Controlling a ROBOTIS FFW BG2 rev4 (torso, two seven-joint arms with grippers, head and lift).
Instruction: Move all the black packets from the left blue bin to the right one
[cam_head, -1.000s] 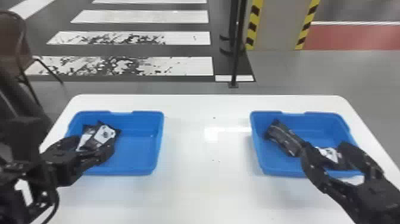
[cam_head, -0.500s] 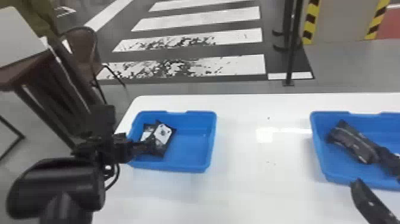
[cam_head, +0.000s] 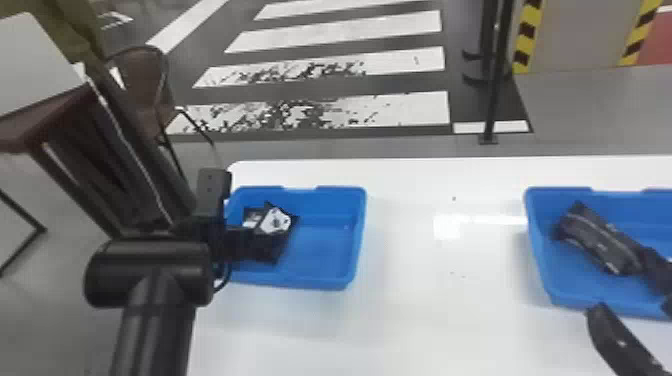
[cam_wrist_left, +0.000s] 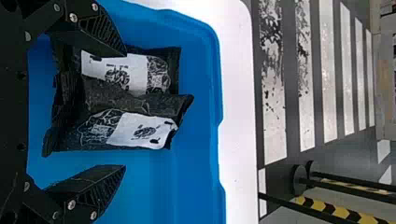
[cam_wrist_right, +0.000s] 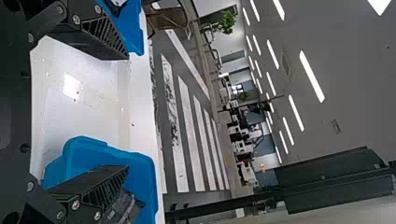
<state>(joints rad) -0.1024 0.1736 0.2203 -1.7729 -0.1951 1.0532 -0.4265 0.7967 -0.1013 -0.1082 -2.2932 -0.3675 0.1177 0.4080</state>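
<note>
Easing back toward the right bin's (cam_head: 565, 296) near rim, the right gripper (cam_head: 620, 280) has its fingers apart; a packet (cam_head: 600, 240) lies inside. The left arm (cam_head: 155, 305) rises from the head view's bottom edge, gripper (cam_head: 247, 242) spread over packets (cam_wrist_left: 140, 130) in the left bin (cam_head: 325, 270).

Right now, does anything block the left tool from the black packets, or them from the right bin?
Nothing visible stands between the left tool and the black packets. Beyond, the facing walls of the left bin and right bin must be cleared, and the right tool is partly over the right bin.
</note>
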